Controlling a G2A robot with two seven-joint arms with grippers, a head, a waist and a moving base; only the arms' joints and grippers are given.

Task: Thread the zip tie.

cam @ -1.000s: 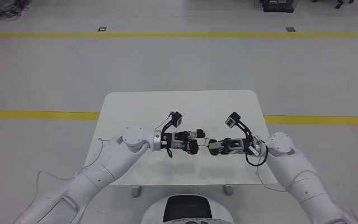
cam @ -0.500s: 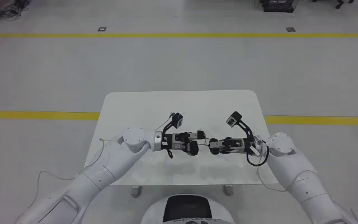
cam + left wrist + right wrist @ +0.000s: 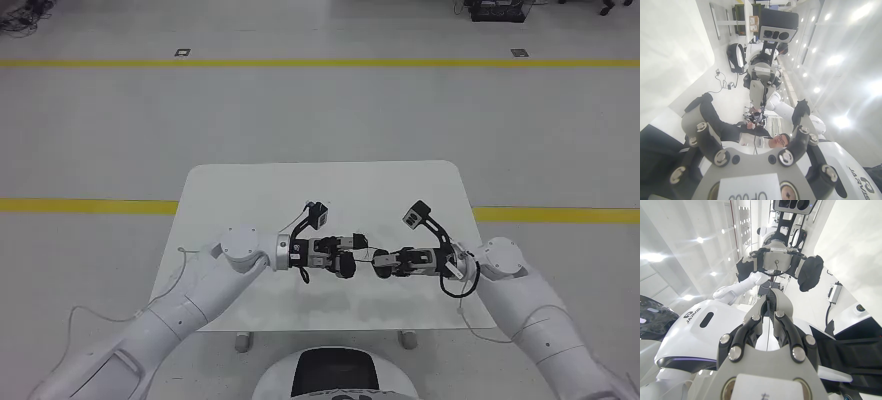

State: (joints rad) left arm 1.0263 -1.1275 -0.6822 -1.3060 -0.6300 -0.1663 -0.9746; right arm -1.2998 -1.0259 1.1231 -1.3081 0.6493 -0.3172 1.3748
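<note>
A thin black zip tie [image 3: 367, 253] spans the small gap between my two grippers, above the front middle of the white table [image 3: 250, 190]. My right gripper [image 3: 769, 293] is shut on the zip tie [image 3: 768, 332], which runs out between its fingers towards the other arm. My left gripper [image 3: 754, 100] faces it with its black-padded fingers [image 3: 800, 111] spread wide and nothing held between them. In the right wrist view the left gripper [image 3: 776, 273] stands open just beyond the tie's end. From above, the left gripper [image 3: 348, 250] and right gripper [image 3: 382, 262] point at each other.
Both arms hover over the table's front half, close to the table's middle. Bare tabletop lies behind and to both sides of them. A yellow floor line [image 3: 90, 206] runs past the table.
</note>
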